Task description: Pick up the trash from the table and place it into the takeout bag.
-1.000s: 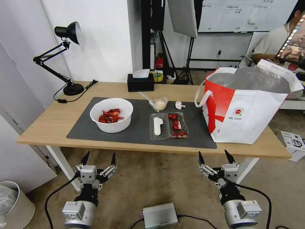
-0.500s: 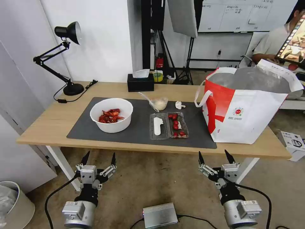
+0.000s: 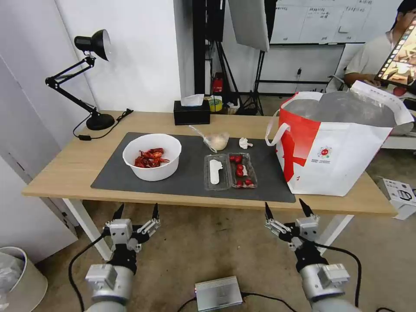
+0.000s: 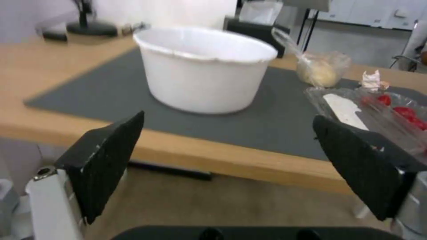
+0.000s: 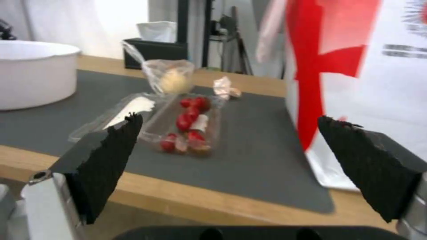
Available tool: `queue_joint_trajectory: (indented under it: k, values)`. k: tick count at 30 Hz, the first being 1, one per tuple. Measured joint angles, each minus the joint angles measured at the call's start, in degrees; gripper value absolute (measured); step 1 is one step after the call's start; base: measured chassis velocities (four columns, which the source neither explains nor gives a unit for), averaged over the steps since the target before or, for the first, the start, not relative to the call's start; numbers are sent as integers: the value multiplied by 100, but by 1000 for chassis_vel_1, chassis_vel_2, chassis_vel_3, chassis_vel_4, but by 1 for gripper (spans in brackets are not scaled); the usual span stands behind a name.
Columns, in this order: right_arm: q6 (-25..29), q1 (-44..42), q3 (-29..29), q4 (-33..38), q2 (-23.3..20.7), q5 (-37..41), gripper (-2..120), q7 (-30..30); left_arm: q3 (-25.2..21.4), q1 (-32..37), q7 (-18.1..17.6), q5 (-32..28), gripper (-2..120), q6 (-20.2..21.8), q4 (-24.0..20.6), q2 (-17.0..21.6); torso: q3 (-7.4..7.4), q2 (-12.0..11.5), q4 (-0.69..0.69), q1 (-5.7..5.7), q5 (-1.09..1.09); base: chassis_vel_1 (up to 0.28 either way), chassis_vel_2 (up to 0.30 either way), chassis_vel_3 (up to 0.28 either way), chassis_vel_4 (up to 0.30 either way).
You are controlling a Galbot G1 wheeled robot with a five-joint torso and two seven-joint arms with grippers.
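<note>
Wood counter [image 3: 78, 162] carries a white bowl [image 3: 151, 156], clear tray [image 3: 230, 170] and takeout bag [image 3: 336, 143] at its right end. Below the front edge, left hand [image 3: 135, 212] and right hand [image 3: 285, 209] hang wide open, empty.

Both arms sit slightly farther forward than a second ago. The left gripper [image 3: 136, 211] is a little nearer the desk [image 3: 65, 167] edge, and the right gripper [image 3: 284, 208] is forward and leftward, fingers spread wide as before.
</note>
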Motion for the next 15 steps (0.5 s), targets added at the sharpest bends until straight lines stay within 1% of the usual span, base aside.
queue_joint_trajectory:
  k: [2, 3, 4, 6, 7, 9, 10, 11, 13, 14, 15]
  values:
    - [-55, 237, -150, -110, -373, 189, 100, 128, 61, -26, -156, -160, 100, -5, 0, 124, 0, 0, 1, 0, 0, 0, 0, 0, 0]
    - [-55, 237, -150, -110, -373, 189, 100, 128, 61, -26, -156, -160, 100, -5, 0, 124, 0, 0, 1, 0, 0, 0, 0, 0, 0]
    - [-57, 292, -152, -114, -487, 192, 100, 133, 69, -25, -180, -179, 100, -14, 1, 145, 1, 0, 6, 0, -1, 0, 0, 0, 0]
    - [-65, 336, -197, -142, -566, 237, 100, 158, 80, -22, -195, -207, 100, -28, 1, 166, 0, -1, 0, 0, 0, 0, 0, 0, 0]
    - [-65, 336, -197, -142, -566, 237, 100, 158, 80, -22, -195, -207, 100, -28, 1, 166, 0, -1, 0, 0, 0, 0, 0, 0, 0]
    - [-112, 572, -357, -270, -903, 426, 100, 284, 99, -16, -206, -362, 100, -77, 1, 197, 0, -1, 1, 0, 0, 0, 0, 0, 0]
    - [-152, 742, -473, -368, -1153, 562, 100, 374, 119, -28, -212, -525, 100, -108, 1, 216, 0, -1, 2, 0, 0, 0, 0, 0, 0]
    - [-152, 742, -473, -368, -1153, 562, 100, 374, 119, -28, -212, -525, 100, -108, 1, 216, 0, -1, 2, 0, 0, 0, 0, 0, 0]
    - [-221, 1060, -684, -538, -1611, 813, 100, 538, 183, -72, -284, -911, 100, -119, -34, 259, 0, -1, 1, 0, 0, 0, 0, 0, 0]
    - [-235, 1134, -713, -556, -1745, 845, 100, 567, 213, -93, -335, -1089, 100, -114, -64, 273, 1, -1, 4, 0, -1, 0, 0, 0, 0]
    - [-248, 1179, -747, -570, -1805, 873, 100, 594, 232, -109, -365, -1201, 100, -108, -83, 283, 0, -1, 0, 0, 2, 0, 0, 0, 0]
